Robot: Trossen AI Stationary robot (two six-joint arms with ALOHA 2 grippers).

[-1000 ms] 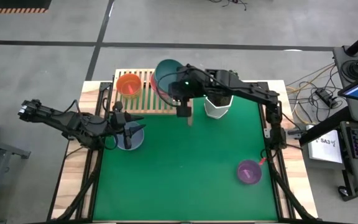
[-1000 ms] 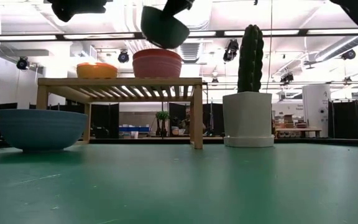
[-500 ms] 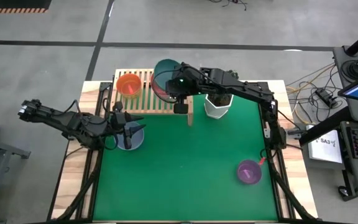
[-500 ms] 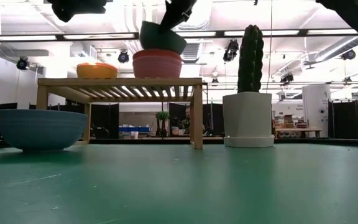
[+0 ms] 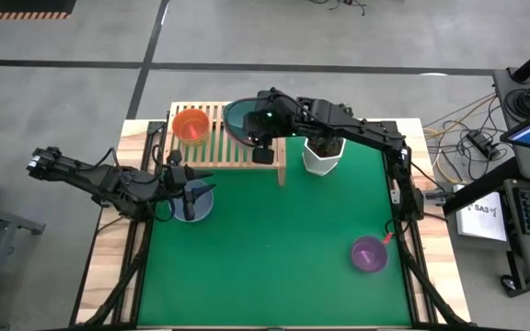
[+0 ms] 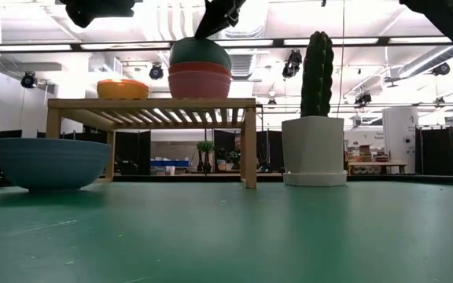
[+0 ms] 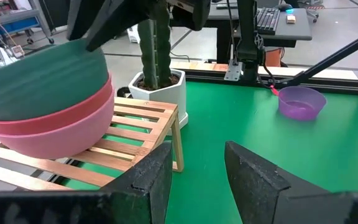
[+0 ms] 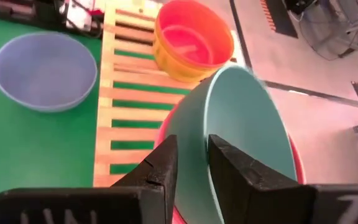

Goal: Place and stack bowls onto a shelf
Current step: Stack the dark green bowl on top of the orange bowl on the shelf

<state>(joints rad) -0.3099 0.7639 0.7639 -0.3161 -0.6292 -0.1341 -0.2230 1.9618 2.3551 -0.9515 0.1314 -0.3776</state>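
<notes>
From above, you see your right tool (image 5: 261, 140) over the shelf (image 5: 212, 147), its fingers parted around the rim of the teal bowl (image 5: 244, 117). Your left tool (image 5: 188, 191) waits by the blue-grey bowl (image 5: 194, 201); its fingers stand apart, holding nothing.

From bench height, the teal bowl sits inside the pink bowl (image 6: 200, 84) on the shelf. The stacking step looks almost done.

Past your right wrist, the fingers (image 8: 164, 163) stand apart around the teal rim. Next you should lift straight up.
</notes>
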